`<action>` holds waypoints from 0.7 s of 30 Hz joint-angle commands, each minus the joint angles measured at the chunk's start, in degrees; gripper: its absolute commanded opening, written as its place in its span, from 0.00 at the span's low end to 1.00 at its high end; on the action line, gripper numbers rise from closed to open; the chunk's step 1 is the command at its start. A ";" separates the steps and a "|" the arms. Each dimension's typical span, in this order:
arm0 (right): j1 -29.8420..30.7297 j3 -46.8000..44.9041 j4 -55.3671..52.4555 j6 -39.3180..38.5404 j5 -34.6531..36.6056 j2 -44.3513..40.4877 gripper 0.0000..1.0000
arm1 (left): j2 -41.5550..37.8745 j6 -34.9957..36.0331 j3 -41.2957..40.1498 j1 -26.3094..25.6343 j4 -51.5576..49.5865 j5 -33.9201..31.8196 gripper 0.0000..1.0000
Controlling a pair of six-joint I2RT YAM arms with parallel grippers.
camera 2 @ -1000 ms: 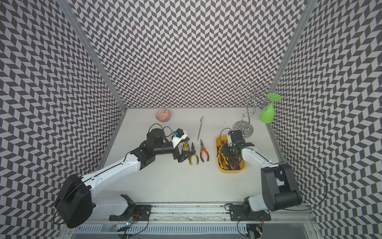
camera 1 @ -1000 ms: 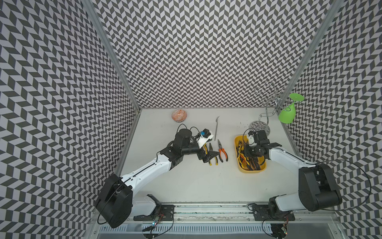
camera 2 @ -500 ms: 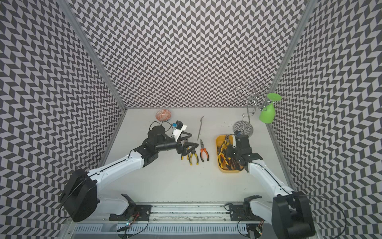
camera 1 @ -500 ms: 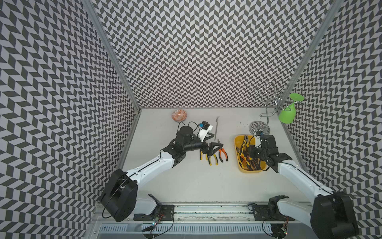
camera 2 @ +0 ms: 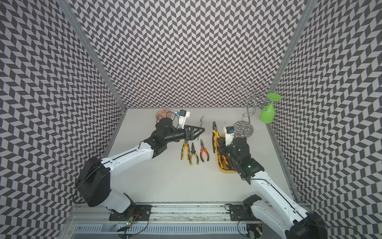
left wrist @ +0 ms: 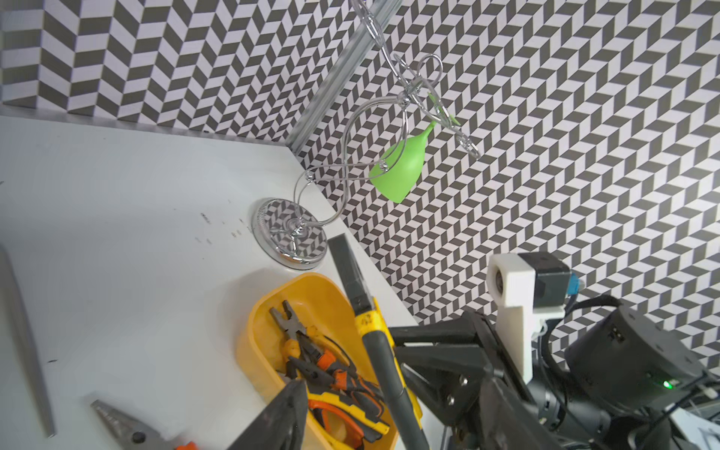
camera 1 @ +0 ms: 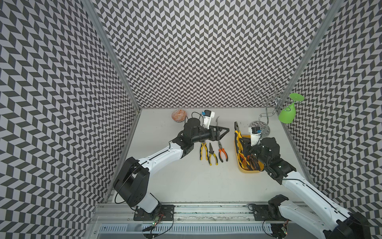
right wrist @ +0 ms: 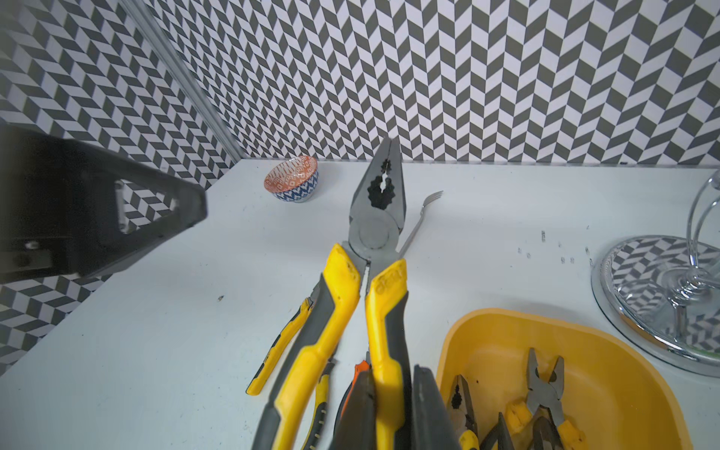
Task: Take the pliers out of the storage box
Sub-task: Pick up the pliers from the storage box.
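Observation:
My right gripper is shut on one handle of a large yellow-and-black pliers. It holds them in the air over the left edge of the yellow storage box, nose toward the back wall. Several more pliers lie in the storage box. Three pliers lie side by side on the table left of the box. My left gripper hovers just left of the held pliers, open and empty. In the left wrist view its fingers stand wide apart.
A small orange patterned bowl sits at the back left. A grey fork lies behind the table pliers. A chrome glass rack with a hanging green glass stands at the back right, close behind the box.
My right gripper has lifted the yellow pliers out of the box and toward the left. My left gripper has risen from the table pliers, swung right toward them, and its jaws have narrowed a little.

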 commanded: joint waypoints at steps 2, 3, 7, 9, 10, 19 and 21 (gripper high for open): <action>3.79 4.09 10.14 -0.68 2.52 -0.33 0.00 | 3.26 -6.30 3.84 -0.52 1.86 -0.49 0.73; 4.43 4.25 10.60 -0.56 3.17 -0.25 0.00 | 3.84 -7.64 4.50 -0.52 1.59 -0.48 0.73; 6.01 5.31 12.83 -0.55 3.72 1.27 0.00 | 5.40 -9.64 5.59 -1.35 1.67 -0.14 0.69; 6.94 6.09 13.16 -1.11 4.54 2.33 0.00 | 6.04 -9.20 6.39 -1.92 1.19 -0.59 0.66; 7.33 6.35 13.29 -1.49 4.84 2.60 0.00 | 6.22 -8.96 6.78 -2.09 0.84 -0.81 0.64; 10.00 6.74 13.15 -4.90 10.14 3.34 0.00 | 7.39 -10.10 8.00 -2.28 -0.49 -0.99 0.29; 10.40 6.60 12.83 -5.50 11.30 3.37 0.00 | 7.47 -10.09 8.10 -2.28 -0.48 -1.00 0.21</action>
